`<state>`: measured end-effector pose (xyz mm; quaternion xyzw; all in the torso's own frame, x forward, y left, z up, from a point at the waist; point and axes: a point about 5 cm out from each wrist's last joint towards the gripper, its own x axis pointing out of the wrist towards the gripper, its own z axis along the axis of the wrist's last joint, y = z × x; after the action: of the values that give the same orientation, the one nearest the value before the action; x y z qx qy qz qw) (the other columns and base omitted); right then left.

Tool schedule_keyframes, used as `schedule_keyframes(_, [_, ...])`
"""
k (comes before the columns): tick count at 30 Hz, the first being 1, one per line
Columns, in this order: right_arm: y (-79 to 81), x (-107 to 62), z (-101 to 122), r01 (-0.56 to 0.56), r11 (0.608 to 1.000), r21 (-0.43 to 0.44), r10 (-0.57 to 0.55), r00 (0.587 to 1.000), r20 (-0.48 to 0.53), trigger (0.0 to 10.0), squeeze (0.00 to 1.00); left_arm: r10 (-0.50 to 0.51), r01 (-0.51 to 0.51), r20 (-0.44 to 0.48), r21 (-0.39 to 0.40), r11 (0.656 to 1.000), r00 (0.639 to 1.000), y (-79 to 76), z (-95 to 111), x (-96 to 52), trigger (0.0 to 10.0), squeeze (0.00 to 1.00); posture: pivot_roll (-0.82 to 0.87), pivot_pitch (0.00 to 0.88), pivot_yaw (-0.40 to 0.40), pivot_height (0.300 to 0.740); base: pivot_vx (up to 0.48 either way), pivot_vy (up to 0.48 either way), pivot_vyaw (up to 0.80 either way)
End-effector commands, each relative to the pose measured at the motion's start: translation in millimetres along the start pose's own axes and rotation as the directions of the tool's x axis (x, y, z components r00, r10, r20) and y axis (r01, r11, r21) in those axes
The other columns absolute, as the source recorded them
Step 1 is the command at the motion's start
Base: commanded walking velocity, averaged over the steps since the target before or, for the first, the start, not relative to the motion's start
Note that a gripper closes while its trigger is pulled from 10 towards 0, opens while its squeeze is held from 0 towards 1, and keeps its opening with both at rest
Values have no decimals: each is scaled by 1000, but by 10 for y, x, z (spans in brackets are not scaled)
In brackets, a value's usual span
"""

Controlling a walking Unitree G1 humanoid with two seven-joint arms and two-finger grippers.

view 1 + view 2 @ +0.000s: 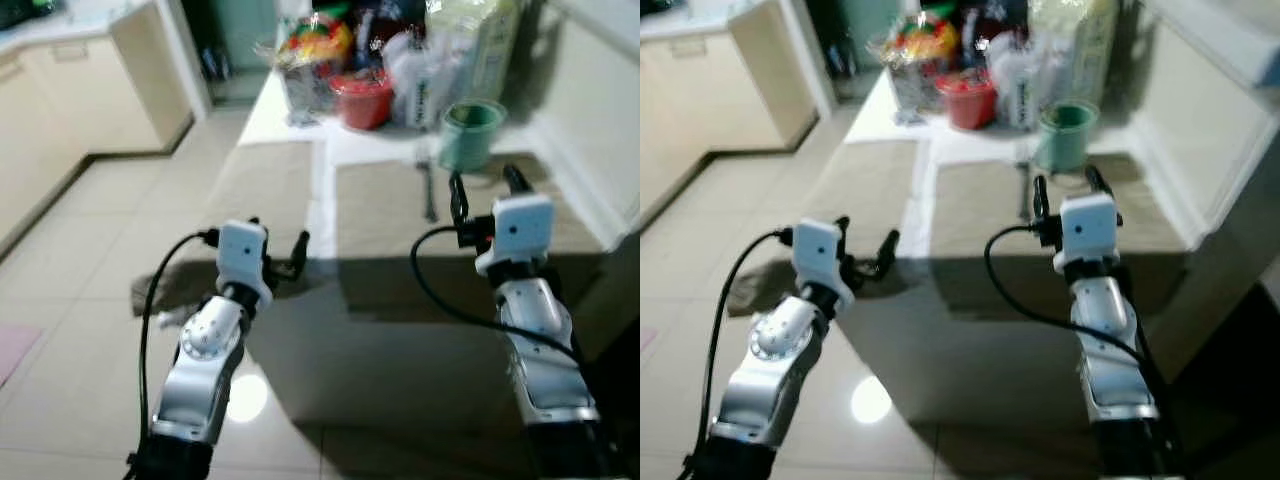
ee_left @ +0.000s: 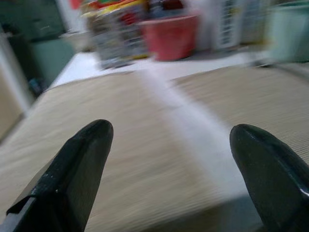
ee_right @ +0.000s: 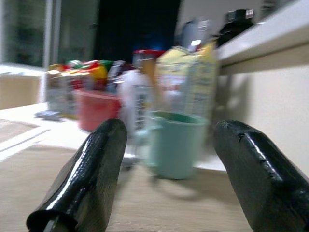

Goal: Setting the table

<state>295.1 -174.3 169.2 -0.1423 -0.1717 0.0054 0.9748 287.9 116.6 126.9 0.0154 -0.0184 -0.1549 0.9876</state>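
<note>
**Both end effectors released over the placemats at the worktop's near edge**

The worktop (image 1: 300, 120) carries two tan placemats side by side, with a bare white strip between them. The left placemat (image 1: 265, 180) lies along the left edge; the right placemat (image 1: 385, 205) lies toward the right edge.

The left end effector (image 1: 285, 250) hovers at the near edge, over the near corner of the left placemat. Its fingers (image 2: 77, 164) are spread apart and hold nothing.

The right end effector (image 1: 485, 180) hovers above the right placemat. Its fingers (image 3: 94, 164) are likewise spread and empty.

A green cup (image 1: 468, 133) stands upright on the far edge of the right placemat, directly ahead of the right end effector. A piece of cutlery (image 1: 428, 190) lies on the right placemat, beside the cup; its type cannot be determined.

A red bowl (image 1: 362, 100) and assorted food packages (image 1: 440, 50) crowd the far end of the worktop.
</note>
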Motion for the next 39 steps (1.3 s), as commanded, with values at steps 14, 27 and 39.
schedule_keyframes(14, [108,-334,-71,-124,987,102,135,985,-110,10000,0,127,-127,-26,-33,991,992,326,-6,-247,10000,0,-234,0,115,740,95,-97,0])
schedule_keyframes(27, [-117,-782,-95,-122,991,62,132,971,-198,10000,0,93,-94,-29,-23,995,995,285,34,-338,10000,0,-245,0,126,740,0,0,0])
schedule_keyframes(39, [-12,-665,-15,-98,993,57,106,981,-161,10000,0,16,-16,10,-3,1000,1000,175,119,-215,10000,0,-256,0,137,740,0,-403,0])
